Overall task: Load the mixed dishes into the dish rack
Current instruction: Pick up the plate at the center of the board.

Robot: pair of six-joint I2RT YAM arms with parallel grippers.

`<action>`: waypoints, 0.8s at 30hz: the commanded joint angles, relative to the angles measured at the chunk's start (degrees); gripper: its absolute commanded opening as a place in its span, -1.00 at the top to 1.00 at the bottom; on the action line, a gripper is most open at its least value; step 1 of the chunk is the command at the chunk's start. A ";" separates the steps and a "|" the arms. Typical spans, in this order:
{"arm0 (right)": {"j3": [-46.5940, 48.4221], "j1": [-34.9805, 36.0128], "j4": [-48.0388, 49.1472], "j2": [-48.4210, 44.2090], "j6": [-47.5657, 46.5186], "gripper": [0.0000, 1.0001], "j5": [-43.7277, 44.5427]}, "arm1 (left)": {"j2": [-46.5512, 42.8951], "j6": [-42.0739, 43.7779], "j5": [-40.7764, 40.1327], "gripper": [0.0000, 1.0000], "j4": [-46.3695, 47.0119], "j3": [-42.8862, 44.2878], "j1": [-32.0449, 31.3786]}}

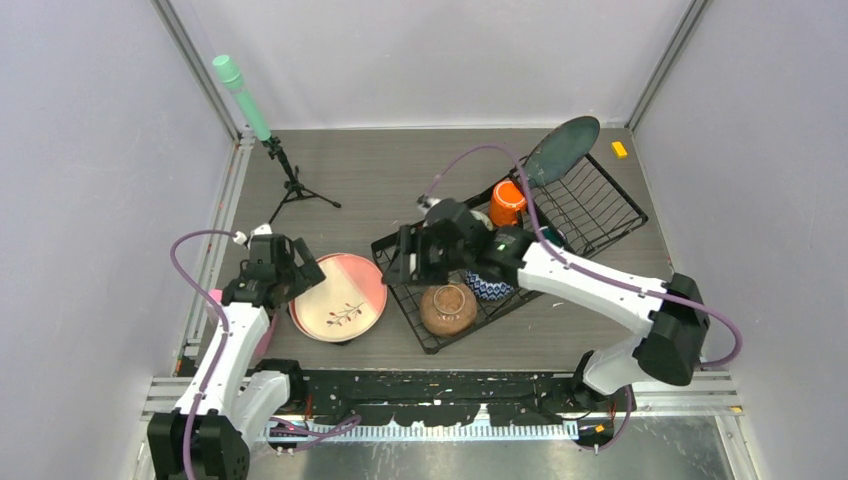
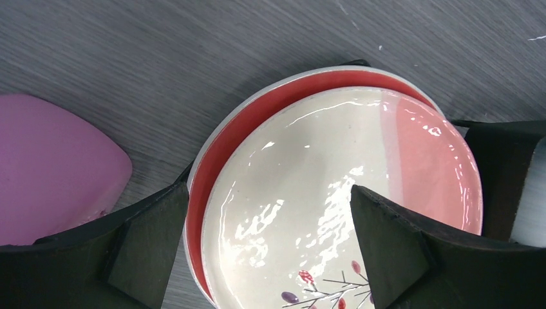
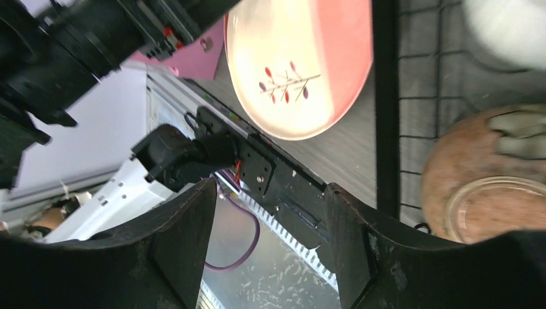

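– Logging surface and room first: dark grey wood-grain tabletop [image 1: 400, 180], boxed in by pale grey wall panels [image 1: 80, 200] on three sides, metal posts at the far corners.

– Agreed. Adding extras: mint-green cylinder on a black tripod [image 1: 250, 110] at far left, small yellow block [image 1: 620, 150] at far right, pinkish-purple rounded item [image 2: 58, 167] near the plate's left side, too cropped to identify.

– And left gripper [image 2: 269, 193]?

– Spread wide, grasping nothing, hanging over round cream-and-pink plate with a twig pattern [image 2: 335, 148]. Contact impossible to tell. Plate resting just left of the rack, outside it.

– Then right gripper [image 3: 270, 187]?

– Parted as well, nothing between the fingers, poised over the near-left end of the large black wire dish rack [image 1: 600, 215], facing the plate.

– Rack contents?

– On the flat gridded tray: round brown bowl [image 1: 448, 308], seemingly upside down, foot ring up; just beside it, blue-patterned bowl [image 1: 490, 288], half hidden under the right arm. Further back, orange mug [image 1: 507, 202], about where the two sections join. At the basket's far corner, large dark teal speckled plate [image 1: 562, 150], standing on edge and leaning.
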 commanded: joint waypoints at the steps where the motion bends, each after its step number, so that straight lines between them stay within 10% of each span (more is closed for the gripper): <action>1: 1.60 4.93 2.51 4.09 3.59 -0.34 7.05 | -2.01 -1.36 3.69 -0.99 1.61 -1.79 2.06; 24: 7.41 13.88 -0.10 21.37 14.18 -0.27 24.30 | -2.48 -2.25 6.79 -0.99 4.32 -5.27 2.24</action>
